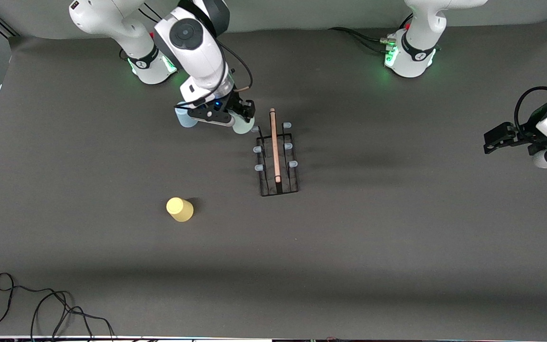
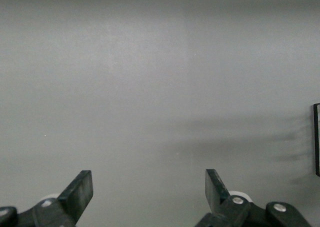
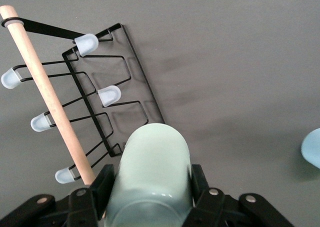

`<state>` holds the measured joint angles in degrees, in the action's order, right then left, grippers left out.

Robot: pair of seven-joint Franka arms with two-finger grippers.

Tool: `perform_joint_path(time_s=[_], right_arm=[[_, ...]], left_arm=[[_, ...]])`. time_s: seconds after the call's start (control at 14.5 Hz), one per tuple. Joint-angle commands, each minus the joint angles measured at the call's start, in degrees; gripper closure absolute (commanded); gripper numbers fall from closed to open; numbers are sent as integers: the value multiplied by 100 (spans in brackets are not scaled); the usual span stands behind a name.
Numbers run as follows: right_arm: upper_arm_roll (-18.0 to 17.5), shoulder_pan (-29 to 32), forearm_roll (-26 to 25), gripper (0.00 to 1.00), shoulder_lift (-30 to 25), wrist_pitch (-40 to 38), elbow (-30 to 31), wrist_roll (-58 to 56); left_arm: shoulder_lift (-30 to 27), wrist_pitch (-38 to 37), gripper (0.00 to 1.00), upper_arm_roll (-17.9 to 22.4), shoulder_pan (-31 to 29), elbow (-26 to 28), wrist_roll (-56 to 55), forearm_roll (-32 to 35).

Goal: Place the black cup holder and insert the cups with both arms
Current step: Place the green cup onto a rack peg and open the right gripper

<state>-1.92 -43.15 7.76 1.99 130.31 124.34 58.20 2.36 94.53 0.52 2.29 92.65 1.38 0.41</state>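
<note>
The black cup holder (image 1: 277, 156) stands mid-table, its pale wooden handle along the top; the right wrist view shows it too (image 3: 100, 102). My right gripper (image 1: 241, 114) is shut on the pale green cup (image 1: 243, 125) and holds it over the table just beside the holder's pegs; the right wrist view (image 3: 150, 179) shows the cup (image 3: 155, 147) between the fingers. The light blue cup (image 1: 185, 118) stands on the table partly under that gripper. The yellow cup (image 1: 180, 209) stands alone, nearer the front camera. My left gripper (image 1: 494, 137) waits open and empty at the left arm's end of the table (image 2: 149, 192).
A loose black cable (image 1: 41, 304) lies at the table's front corner toward the right arm's end. The light blue cup's edge shows in the right wrist view (image 3: 312, 147). The holder's edge shows in the left wrist view (image 2: 316, 139).
</note>
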Motion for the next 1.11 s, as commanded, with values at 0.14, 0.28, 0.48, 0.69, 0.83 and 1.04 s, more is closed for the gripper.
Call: perform_joint_path(time_s=[0.14, 0.28, 0.48, 0.69, 0.83, 1.04], right_arm=[[60, -360, -46, 91, 758, 266, -551, 516], [60, -404, -73, 91, 899, 337, -587, 517], [69, -404, -213, 67, 1075, 346, -587, 517], [69, -396, -214, 9, 1163, 407, -595, 517], [86, -396, -214, 4, 1163, 407, -595, 517], [112, -361, -222, 0, 1111, 399, -622, 438]], left_arm=[[-131, -32, 0, -17, -1, 87, 81, 47], [-131, -40, 0, -17, -9, 87, 81, 47], [-131, -40, 0, -17, -1, 87, 81, 47], [-131, -49, 0, -17, 8, 78, 81, 47], [-105, 12, 0, -17, 26, 61, 73, 47], [-96, 21, 0, -35, 43, 52, 73, 74]])
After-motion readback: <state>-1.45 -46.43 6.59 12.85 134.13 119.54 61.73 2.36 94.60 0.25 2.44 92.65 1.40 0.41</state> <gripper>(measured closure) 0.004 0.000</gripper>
